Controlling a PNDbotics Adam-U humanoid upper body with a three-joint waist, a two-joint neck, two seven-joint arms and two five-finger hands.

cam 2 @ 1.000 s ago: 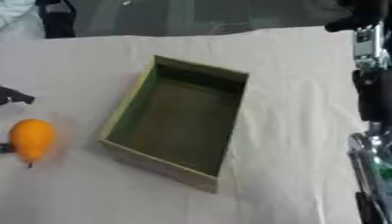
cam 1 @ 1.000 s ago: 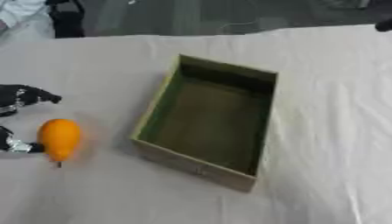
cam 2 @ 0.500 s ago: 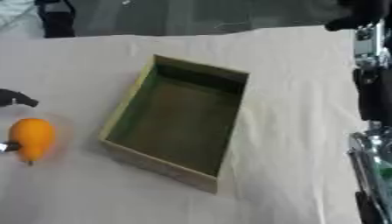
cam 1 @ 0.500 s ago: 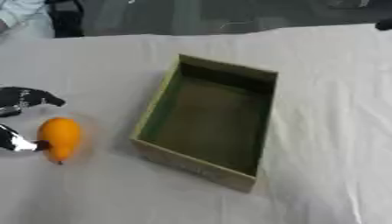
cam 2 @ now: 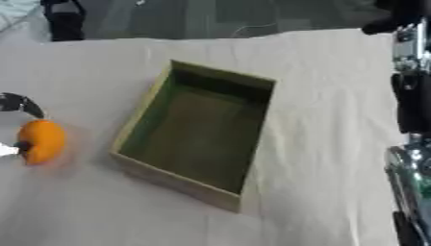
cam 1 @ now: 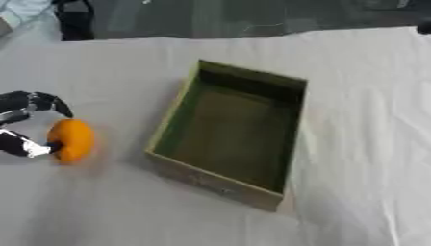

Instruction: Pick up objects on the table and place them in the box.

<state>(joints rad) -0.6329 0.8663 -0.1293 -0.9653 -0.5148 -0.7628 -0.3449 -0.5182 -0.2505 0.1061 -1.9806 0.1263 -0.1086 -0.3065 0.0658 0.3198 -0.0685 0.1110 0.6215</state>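
My left hand (cam 1: 25,126) is reaching in from the left edge, its fingers curling around an orange fruit (cam 1: 70,140) on the white-clothed tabletop (cam 1: 109,72); one fingertip is touching the fruit's left side; the green box (cam 1: 231,132) is sitting open and empty to the fruit's right, apart from it.

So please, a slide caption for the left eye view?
Left hand curls around an orange fruit beside the empty box.

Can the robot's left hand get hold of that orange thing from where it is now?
Probably yes. The left hand is already at the orange object, its curled fingers above and another part touching its near side. Nothing lies between them, and the box sits clear to the right.
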